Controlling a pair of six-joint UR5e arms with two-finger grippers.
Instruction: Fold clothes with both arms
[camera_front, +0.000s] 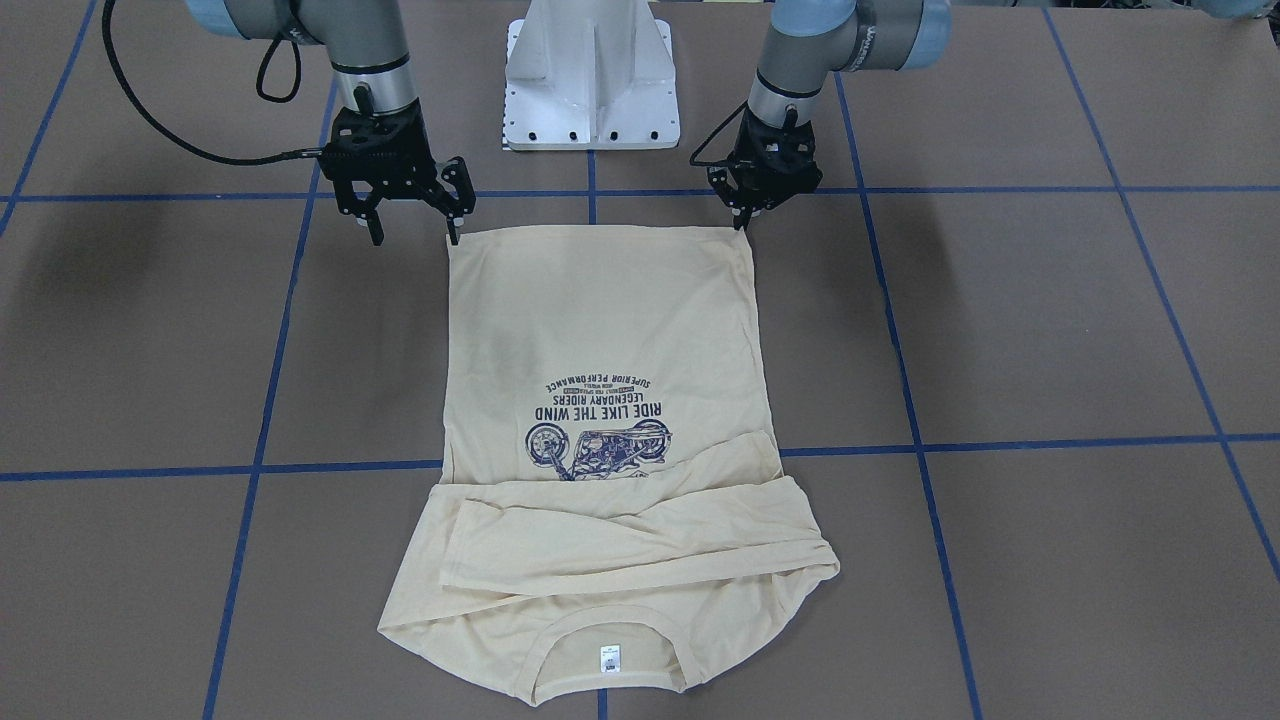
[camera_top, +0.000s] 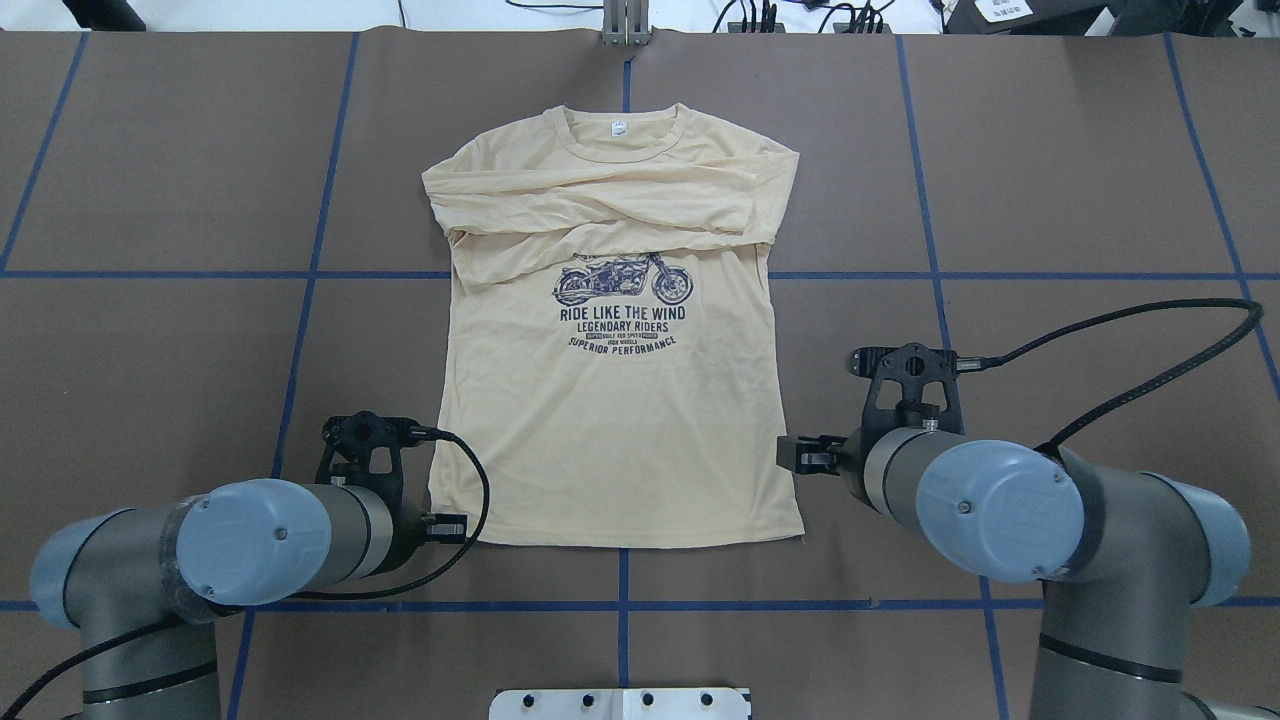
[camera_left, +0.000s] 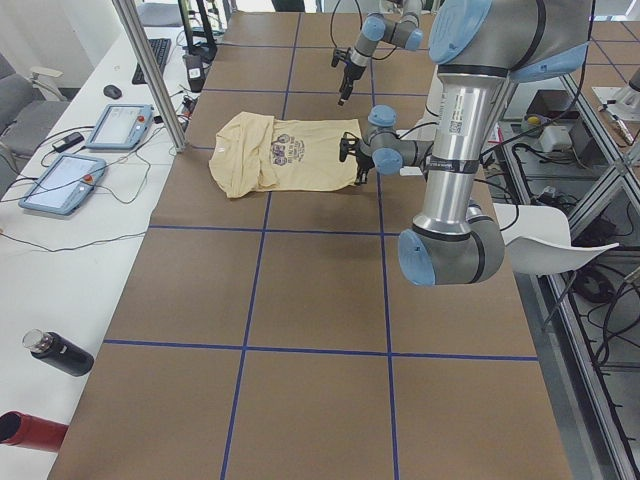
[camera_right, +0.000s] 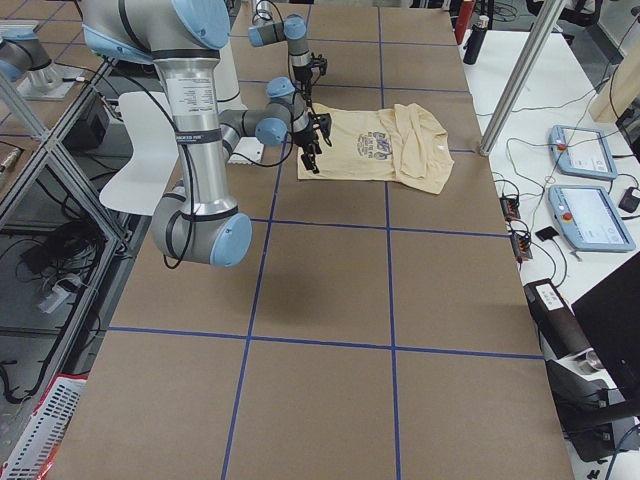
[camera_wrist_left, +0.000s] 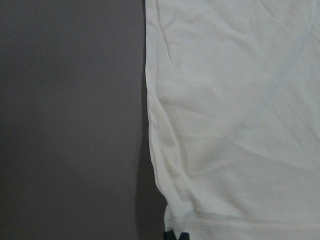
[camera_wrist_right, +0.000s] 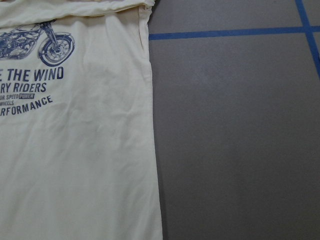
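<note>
Shirt (camera_front: 600, 330) lies flat on table (camera_front: 1050, 330). Right gripper (camera_front: 415, 238) gapes wide, empty, at hem; left gripper (camera_front: 745, 225) fingers closed together, grasp unclear.

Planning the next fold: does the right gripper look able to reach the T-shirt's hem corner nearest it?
Probably yes: the right gripper hangs open beside that hem corner of the T-shirt, nothing between them.

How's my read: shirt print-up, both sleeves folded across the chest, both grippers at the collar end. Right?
Wrong in one respect: the left gripper and right gripper are at the hem corners, not at the collar, which lies at the end away from the robot. The shirt is print-up with sleeves folded across the chest. The front-facing view shows it.
</note>
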